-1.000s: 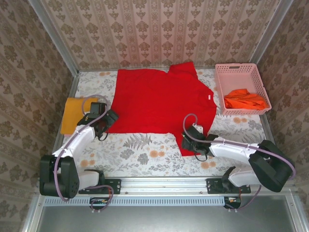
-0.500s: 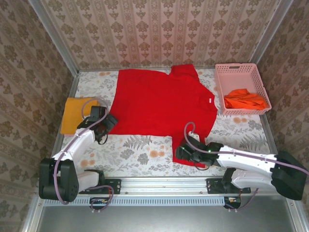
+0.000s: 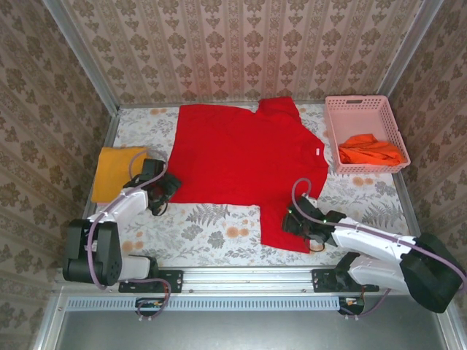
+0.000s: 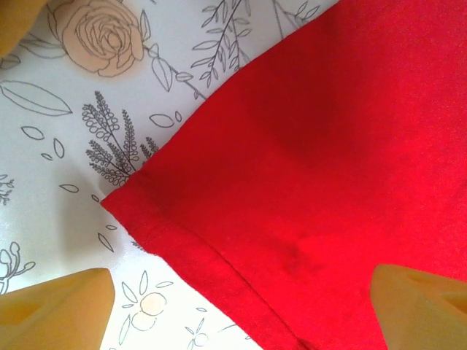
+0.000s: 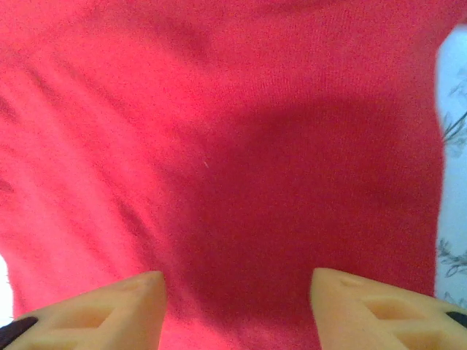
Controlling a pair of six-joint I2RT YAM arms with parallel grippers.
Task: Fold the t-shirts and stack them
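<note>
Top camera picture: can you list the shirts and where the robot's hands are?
Red: bright red cloth t-shirt, spread flat mid-table
Yellow: mustard-yellow cloth t-shirt, at the left edge
Orange: orange cloth t-shirt, bunched in pink plastic lattice basket
Left gripper: open, at red shirt's hem corner
Right gripper: open, over its near sleeve

I run two arms of white shells on bulky black joints: left arm (image 3: 120,208) at seven o'clock, right arm (image 3: 368,239) at five. A lilac-grey cable (image 3: 294,193) loops along each. The jaws end in tan, wedge-shaped fingertips (image 4: 58,308) with hollow triangular recesses.
</note>
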